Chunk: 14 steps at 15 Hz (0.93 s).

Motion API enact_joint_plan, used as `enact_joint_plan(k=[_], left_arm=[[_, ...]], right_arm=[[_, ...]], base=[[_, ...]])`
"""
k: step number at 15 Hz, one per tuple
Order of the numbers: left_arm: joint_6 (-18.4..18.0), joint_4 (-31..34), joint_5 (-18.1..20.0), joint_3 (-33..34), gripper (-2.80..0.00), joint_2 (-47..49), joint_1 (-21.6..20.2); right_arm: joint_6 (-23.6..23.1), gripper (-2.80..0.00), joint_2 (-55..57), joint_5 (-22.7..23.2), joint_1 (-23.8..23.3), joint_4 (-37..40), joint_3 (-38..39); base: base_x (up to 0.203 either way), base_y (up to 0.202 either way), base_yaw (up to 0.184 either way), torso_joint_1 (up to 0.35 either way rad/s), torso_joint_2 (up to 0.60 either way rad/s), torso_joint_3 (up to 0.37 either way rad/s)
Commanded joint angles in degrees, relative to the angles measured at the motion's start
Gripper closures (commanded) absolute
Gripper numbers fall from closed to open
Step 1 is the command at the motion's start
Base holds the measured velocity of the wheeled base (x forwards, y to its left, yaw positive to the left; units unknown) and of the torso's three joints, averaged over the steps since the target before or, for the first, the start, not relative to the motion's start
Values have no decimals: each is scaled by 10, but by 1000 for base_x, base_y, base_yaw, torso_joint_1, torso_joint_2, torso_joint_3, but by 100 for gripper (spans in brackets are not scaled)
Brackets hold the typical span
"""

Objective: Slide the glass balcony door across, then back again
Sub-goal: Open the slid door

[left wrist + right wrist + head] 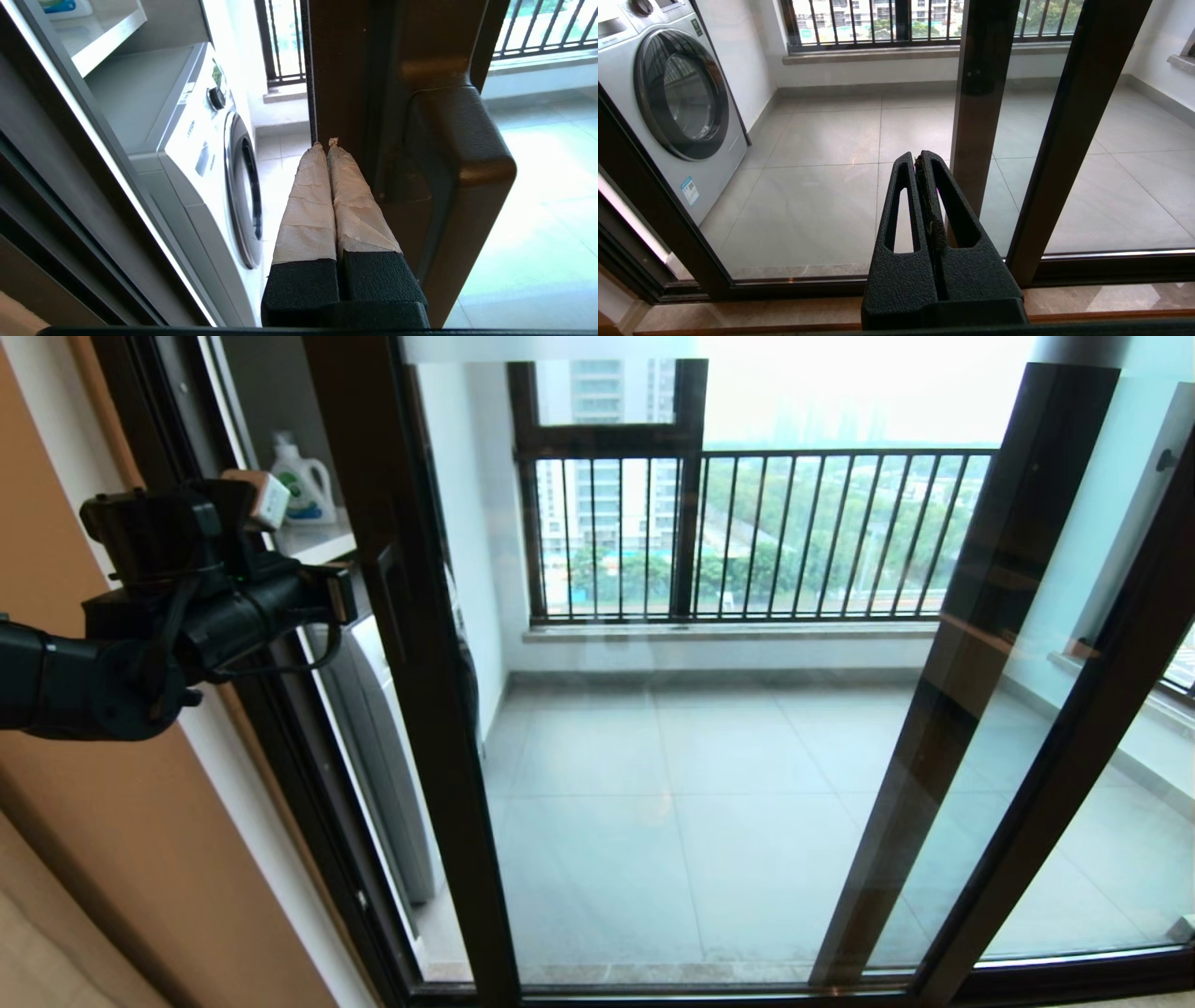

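Note:
The glass balcony door [709, 756] fills the head view, with its dark left upright [411, 644] running from top to floor. A small dark pull handle [388, 593] sits on that upright and looms large in the left wrist view [460, 154]. My left gripper [347, 593] is at handle height, shut with nothing in it. Its taped fingertips [325, 144] lie against the upright's edge, beside the handle. A narrow gap shows between the upright and the wall frame. My right gripper [919, 156] is shut and empty, held low before the door's glass [822, 186], out of the head view.
A white washing machine [383, 756] [677, 93] stands on the balcony just behind the gap, a detergent bottle [303, 481] on a shelf above it. Black railing [794, 532] lines the far side. Two more dark uprights [1074, 756] stand at the right. An orange wall [112, 859] is beside my left arm.

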<state>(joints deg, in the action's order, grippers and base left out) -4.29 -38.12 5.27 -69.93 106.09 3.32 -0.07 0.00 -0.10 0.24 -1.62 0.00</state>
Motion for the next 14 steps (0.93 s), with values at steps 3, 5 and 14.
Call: enact_joint_plan(k=[3, 5, 14], left_arm=[[-1, -4, -11, -2, 0, 5, 32], [0, -3, -13, -2, 0, 8, 48], [0, -4, -39, -9, 0, 21, 100]], right_arm=[[0, 0, -1, 0, -1, 0, 5], [0, 0, -1, 0, 0, 0, 5], [0, 0, -1, 0, 0, 0, 5]], base=[[0, 0, 0, 0, 0, 0], [0, 0, 0, 0, 0, 0], [0, 0, 0, 0, 0, 0]])
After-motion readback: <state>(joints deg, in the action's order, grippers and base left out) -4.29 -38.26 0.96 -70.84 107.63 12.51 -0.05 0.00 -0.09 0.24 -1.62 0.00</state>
